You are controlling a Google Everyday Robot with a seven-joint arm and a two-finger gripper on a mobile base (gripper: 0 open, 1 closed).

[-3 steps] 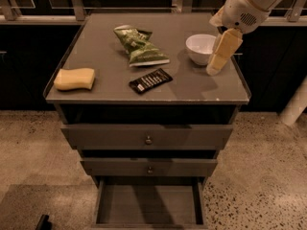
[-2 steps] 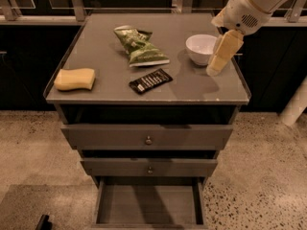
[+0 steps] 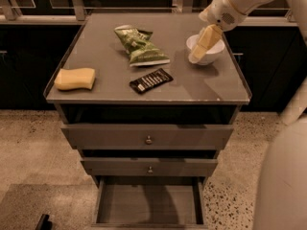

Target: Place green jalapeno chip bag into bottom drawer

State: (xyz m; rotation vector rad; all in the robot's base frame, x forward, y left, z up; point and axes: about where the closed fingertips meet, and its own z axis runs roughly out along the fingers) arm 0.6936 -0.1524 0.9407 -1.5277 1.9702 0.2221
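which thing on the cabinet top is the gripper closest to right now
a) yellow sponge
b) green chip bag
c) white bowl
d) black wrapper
C: the gripper hangs right over the white bowl at the right rear of the cabinet top, apart from the green jalapeno chip bag, which lies further left.

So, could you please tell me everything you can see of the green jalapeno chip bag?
The green jalapeno chip bag is a crumpled, glossy, foil-looking pouch, green and white, with lettering too small to read. It lies on the grey cabinet top, towards the back and near the middle, running diagonally. Nothing holds it: the gripper hangs to its right in the view, over the white bowl. The black wrapper lies just in front, apart from it.
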